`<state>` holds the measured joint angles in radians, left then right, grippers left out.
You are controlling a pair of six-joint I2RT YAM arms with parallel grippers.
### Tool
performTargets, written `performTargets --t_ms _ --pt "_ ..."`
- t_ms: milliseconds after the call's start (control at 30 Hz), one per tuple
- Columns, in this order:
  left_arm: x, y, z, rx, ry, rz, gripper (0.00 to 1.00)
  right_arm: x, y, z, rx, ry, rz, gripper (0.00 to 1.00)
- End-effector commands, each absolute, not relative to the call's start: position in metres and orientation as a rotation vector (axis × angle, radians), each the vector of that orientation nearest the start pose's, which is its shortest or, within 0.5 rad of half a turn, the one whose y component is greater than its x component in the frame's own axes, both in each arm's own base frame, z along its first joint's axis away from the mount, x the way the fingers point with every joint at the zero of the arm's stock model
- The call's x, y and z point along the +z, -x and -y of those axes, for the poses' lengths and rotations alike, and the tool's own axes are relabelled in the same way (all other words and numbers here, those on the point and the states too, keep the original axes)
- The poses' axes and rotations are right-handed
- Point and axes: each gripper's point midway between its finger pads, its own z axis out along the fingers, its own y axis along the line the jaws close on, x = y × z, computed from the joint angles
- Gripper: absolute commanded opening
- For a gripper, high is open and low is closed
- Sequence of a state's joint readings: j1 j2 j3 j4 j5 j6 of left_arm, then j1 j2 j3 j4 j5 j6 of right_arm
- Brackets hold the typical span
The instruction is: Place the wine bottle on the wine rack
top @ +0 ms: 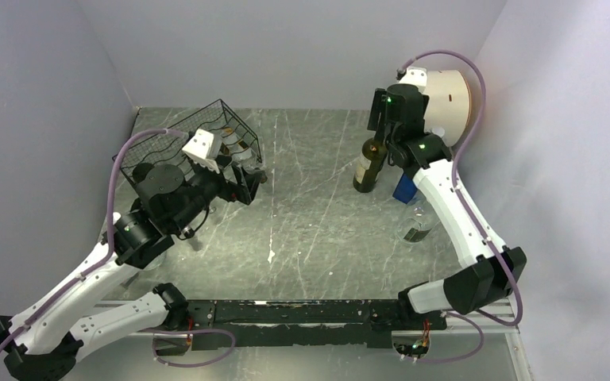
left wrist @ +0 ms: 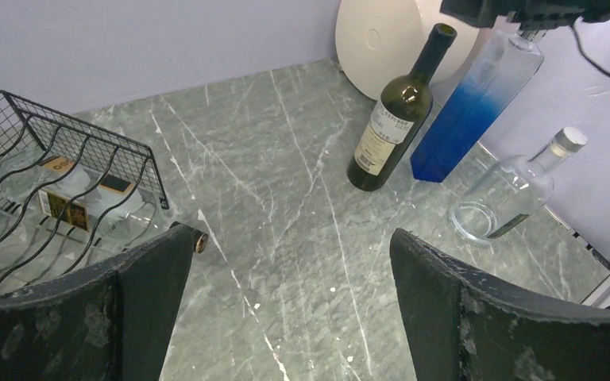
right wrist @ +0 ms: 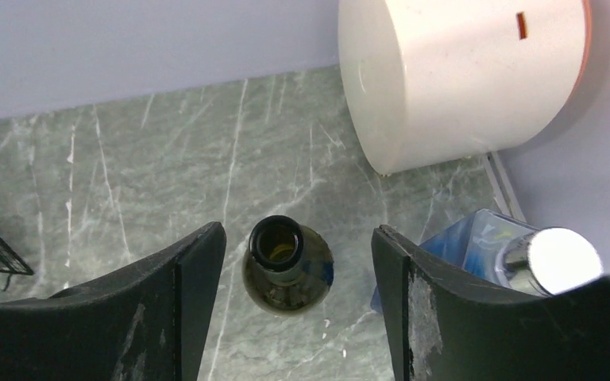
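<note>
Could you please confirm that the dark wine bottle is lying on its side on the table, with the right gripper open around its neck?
Not quite: the wine bottle stands upright on the table, not on its side, as the left wrist view shows. The right gripper is indeed open around its neck.

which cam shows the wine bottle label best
Left wrist: the wine bottle stands whole, side-on, label facing the lens. Top external shows it small, with the neck partly hidden. Right wrist looks straight down its open mouth, no label.
</note>
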<state>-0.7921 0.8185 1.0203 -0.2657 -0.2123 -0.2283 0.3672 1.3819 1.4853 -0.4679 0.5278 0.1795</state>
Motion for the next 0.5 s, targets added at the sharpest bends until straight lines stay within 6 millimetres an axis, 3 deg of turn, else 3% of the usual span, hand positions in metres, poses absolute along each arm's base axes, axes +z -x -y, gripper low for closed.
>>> performTargets --t_ms 0,200,467 --pt "0.373 -0.24 0.209 -0.657 -0.29 -1.588 0.97 0.305 -0.422 -0.075 -0.13 -0.102 -1.953 0.7" --pt "0.372 -0.244 0.212 -0.646 -0.297 -1.593 0.98 0.276 -0.432 -0.074 -0.126 -0.089 -1.999 0.58" --pt "0.367 -0.248 0.219 -0.651 -0.312 -1.606 0.98 0.27 -0.436 -0.08 -0.103 0.005 -1.976 0.33"
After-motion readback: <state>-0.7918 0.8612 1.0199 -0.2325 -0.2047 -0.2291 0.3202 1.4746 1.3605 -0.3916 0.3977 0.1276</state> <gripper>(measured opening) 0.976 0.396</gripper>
